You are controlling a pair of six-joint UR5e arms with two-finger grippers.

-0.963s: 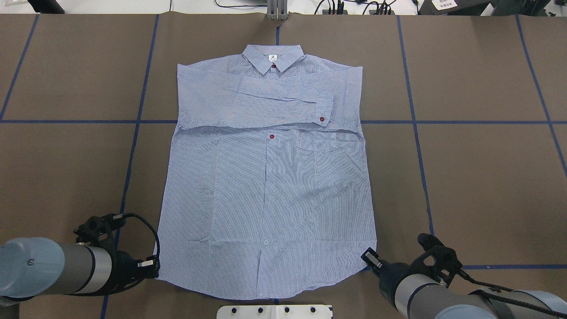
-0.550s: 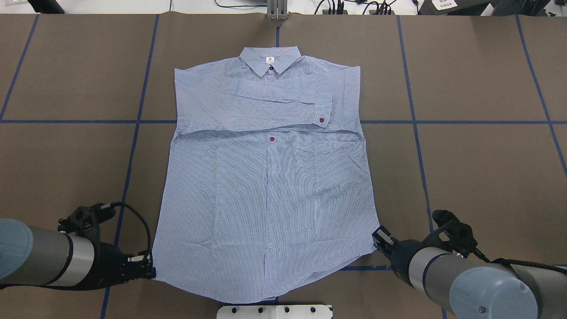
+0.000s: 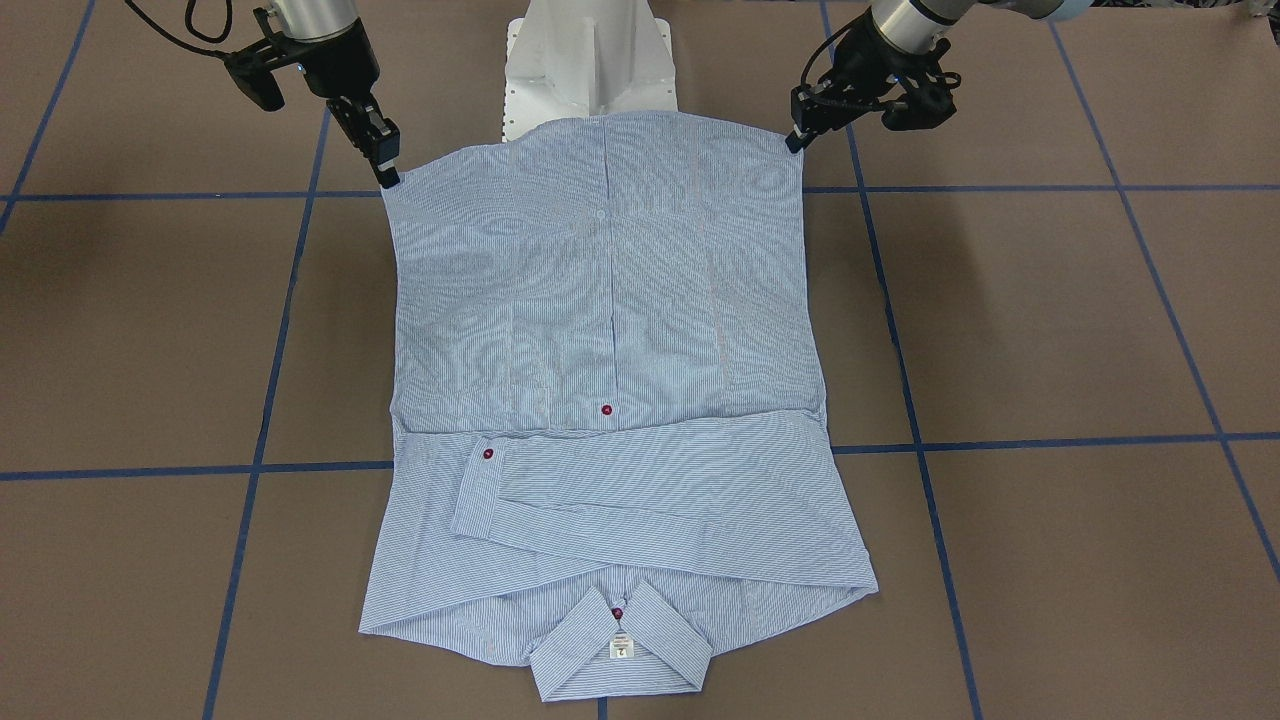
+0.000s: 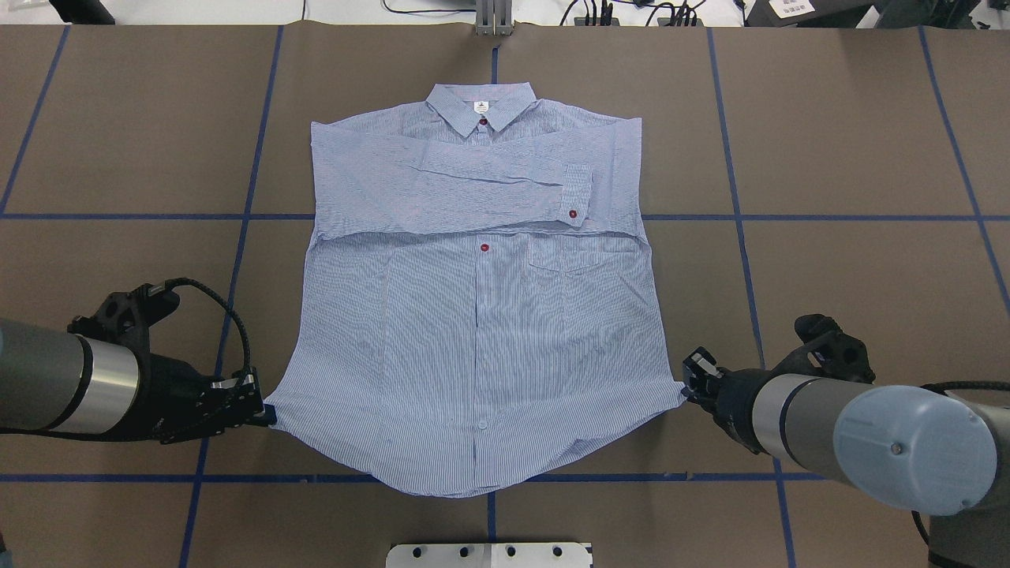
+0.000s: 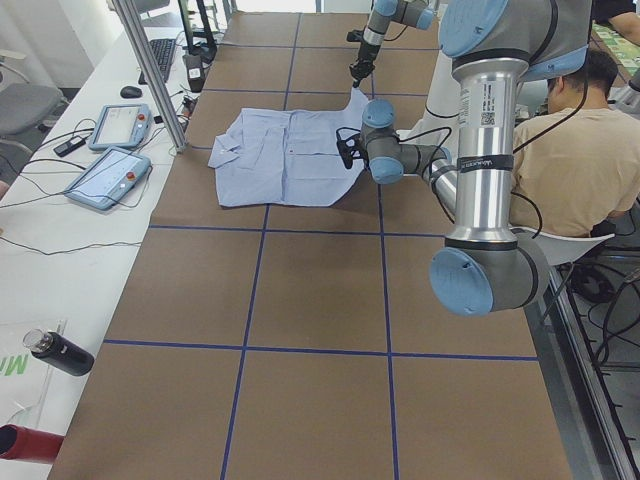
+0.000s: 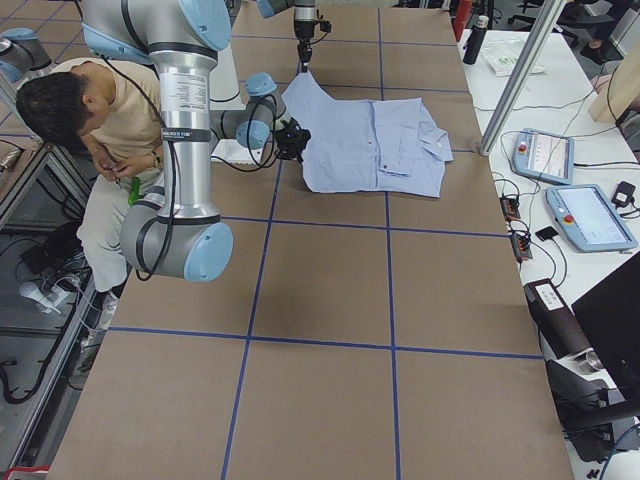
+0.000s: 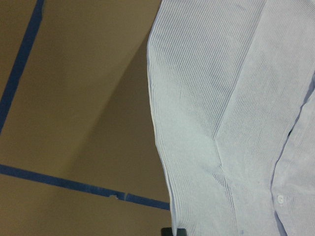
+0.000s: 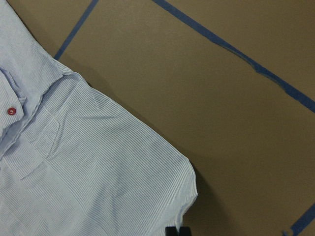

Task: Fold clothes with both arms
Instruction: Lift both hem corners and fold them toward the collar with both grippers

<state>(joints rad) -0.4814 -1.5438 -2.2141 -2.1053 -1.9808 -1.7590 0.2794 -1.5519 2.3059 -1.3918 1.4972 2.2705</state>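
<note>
I have the left gripper [image 4: 259, 412] pinched on one hem corner of the striped shirt [image 4: 481, 331] and the right gripper [image 4: 690, 385] pinched on the other. Both corners are raised off the table [image 4: 868, 276], and the collar end lies flat. Each bite looks thin, right at the fabric's edge, so a corner could slip out. Uneven travel would skew the fold and might drag the crossed sleeves [image 4: 473, 185] apart.

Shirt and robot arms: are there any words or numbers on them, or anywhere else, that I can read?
Neck label on the shirt: tiny print, too small to read.
Sticker on the left arm: lines of print, too blurred to read.
White label on a dark thing beyond the table: too small to read.
No text here can be read.
</note>
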